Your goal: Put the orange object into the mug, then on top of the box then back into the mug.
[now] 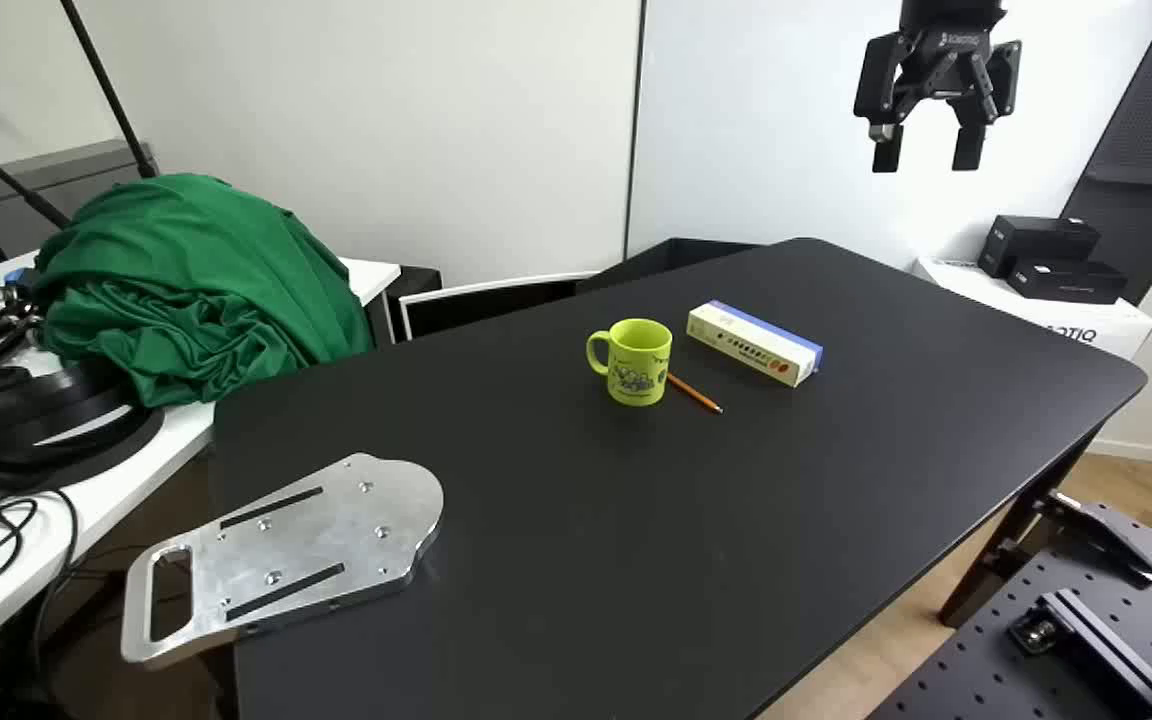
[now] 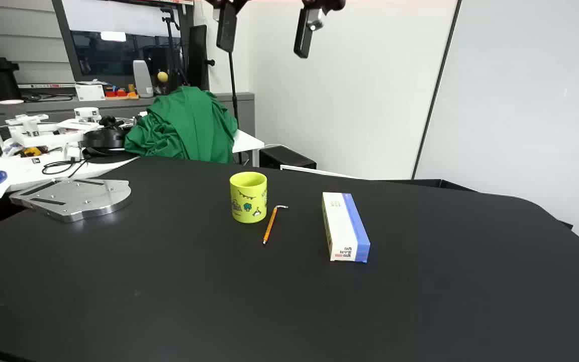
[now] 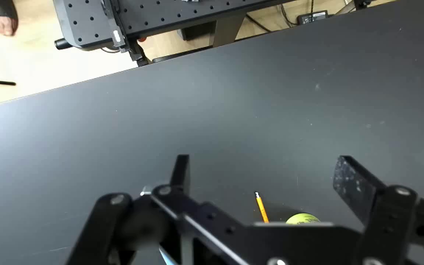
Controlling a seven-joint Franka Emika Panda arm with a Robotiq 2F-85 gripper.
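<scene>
Okay, left to right in an exterior view: green cloth (image 1: 196, 285), bunched up. Silvery metal plate (image 1: 316, 540), flat, one end poking past the edge of the black table (image 1: 556, 560). Lime mug (image 1: 638, 365), upright, handle on the side away from the pencil. Orange pencil (image 1: 696, 393) next, the task's thing: flat on the table, just beside the mug, not in it. Pale bent-looking bit (image 2: 282, 206) at one end, can't tell what. Box (image 1: 754, 342) after that, lying flat, apart from the pencil.

Rightmost and high: gripper (image 1: 927, 160), well above the table, fingers spread wide, grasping nothing.

Key relation, from the wrist view: pencil far below the gripper, low in frame, lined up between the two fingers, part of it cut off by the gripper body. Long axis runs across the finger-to-finger line, so a squeeze should pinch it crosswise; guessing little wrist turn needed. Probably a shift toward the bottom of that view plus a long drop. Mug shows right of the pencil there, so the right-hand finger in that view might bump it coming down.

Tagging as pre-grasp: pencil neither in mug nor on box, first placing seemingly not yet started.
</scene>
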